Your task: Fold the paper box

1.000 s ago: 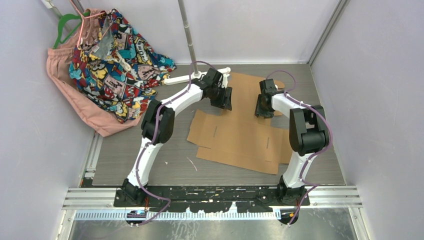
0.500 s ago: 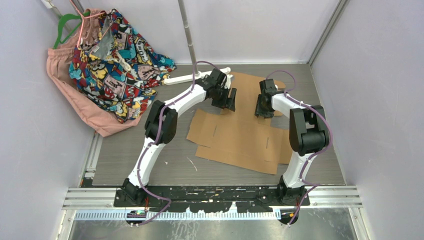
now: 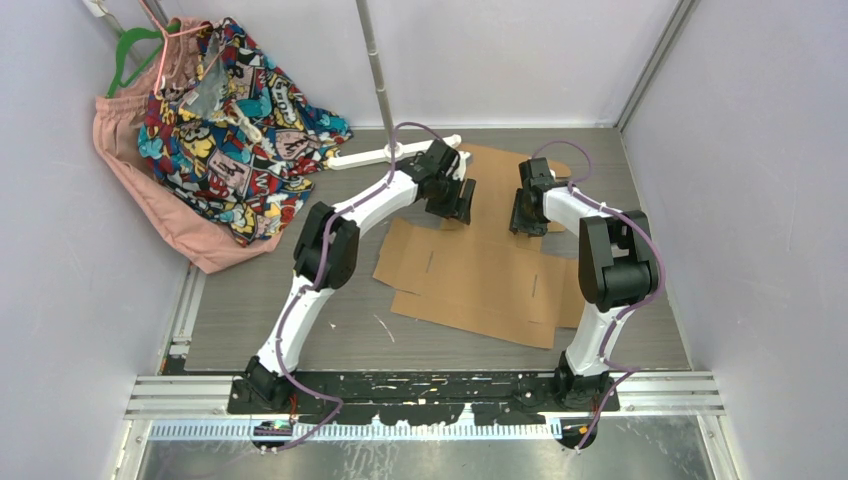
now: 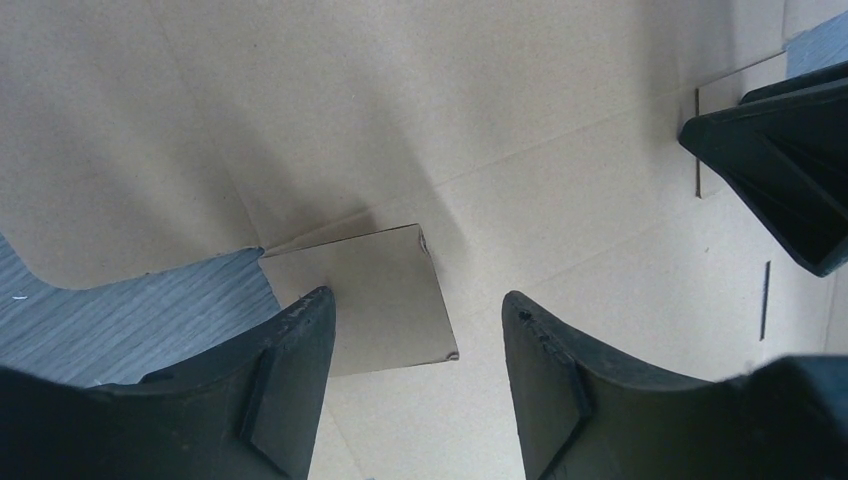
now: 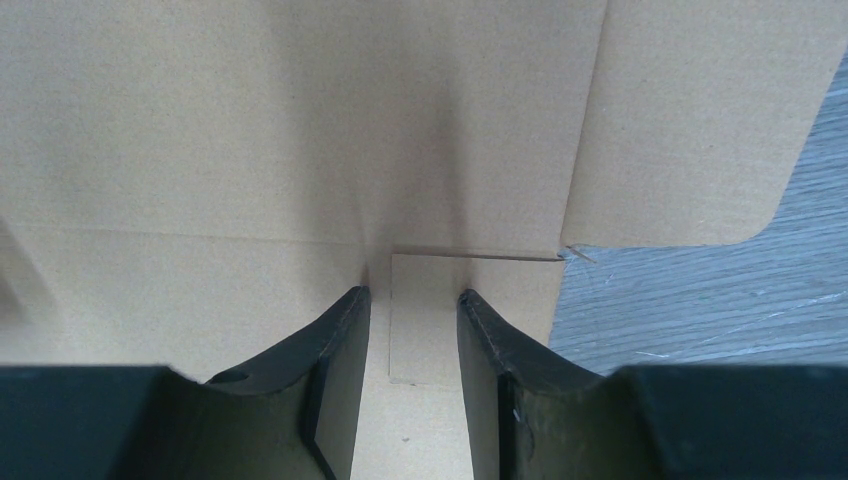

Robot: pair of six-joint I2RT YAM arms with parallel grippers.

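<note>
The paper box [image 3: 480,280] lies unfolded as a flat brown sheet on the bench [image 3: 270,310], right of the middle, reaching from the far edge back toward the arms' bases. The left fingers [image 3: 457,203] hang over the sheet's far left part. They stand wide apart with nothing between them, and a small square tab [image 4: 370,290] lies flat on the cardboard just below their tips. The right fingers [image 3: 526,218] are down at the sheet's far right part. They have only a narrow gap between them, and a short tab [image 5: 520,290] beside a rounded flap [image 5: 690,120] lies under their tips. They clamp nothing that I can see. In the far left corner a patterned garment [image 3: 235,110] lies over a pink one [image 3: 160,210], with a green hanger [image 3: 130,50] above.
</note>
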